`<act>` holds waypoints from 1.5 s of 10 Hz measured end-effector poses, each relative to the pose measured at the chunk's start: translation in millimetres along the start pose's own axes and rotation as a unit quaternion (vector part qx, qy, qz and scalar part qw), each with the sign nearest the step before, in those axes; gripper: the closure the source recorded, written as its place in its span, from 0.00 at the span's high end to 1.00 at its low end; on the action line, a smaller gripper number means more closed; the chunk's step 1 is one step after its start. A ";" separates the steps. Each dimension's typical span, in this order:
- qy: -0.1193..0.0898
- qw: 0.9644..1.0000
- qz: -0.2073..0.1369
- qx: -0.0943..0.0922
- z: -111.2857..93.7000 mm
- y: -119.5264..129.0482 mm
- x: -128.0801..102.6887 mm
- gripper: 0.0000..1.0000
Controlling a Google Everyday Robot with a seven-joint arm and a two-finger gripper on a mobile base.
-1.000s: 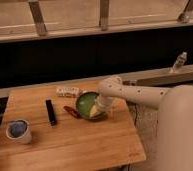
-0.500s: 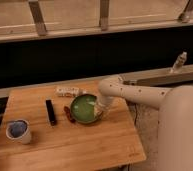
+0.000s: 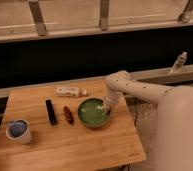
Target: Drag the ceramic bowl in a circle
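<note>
The gripper (image 3: 106, 108) is down at the right rim of the green bowl (image 3: 90, 113), on an arm (image 3: 140, 90) that comes in from the right. Whether it has the rim pinched or only rests against it, I cannot tell. Taking the dish at its edge rather than its middle suits dragging, I judge, since the arm can then steer it around without lifting it.

From the left, a white cup (image 3: 18, 131) with a blue inside stands near the front corner, well apart from the bowl. Next lies a black bar (image 3: 50, 111), then a small reddish-brown thing (image 3: 68, 114), perhaps a snack, just beside the bowl's left edge. Behind them a white bottle (image 3: 70, 92) lies on its side. The bowl sits right of the middle, so a circle swung leftward could nudge that reddish piece.

The table (image 3: 65, 150) is pale wood. Behind it runs a dark wall under a light ledge, where a small bottle (image 3: 178, 62) stands at the far right.
</note>
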 end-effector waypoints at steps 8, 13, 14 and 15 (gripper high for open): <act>0.013 0.999 0.035 0.024 -0.5 -38.9 -14.9 0.00; -0.018 0.999 -0.015 -0.037 -29.5 11.5 -38.6 0.00; -0.018 0.999 -0.015 -0.034 -29.3 9.0 -38.3 0.00; -0.018 0.999 -0.013 -0.033 -29.2 6.3 -37.8 0.00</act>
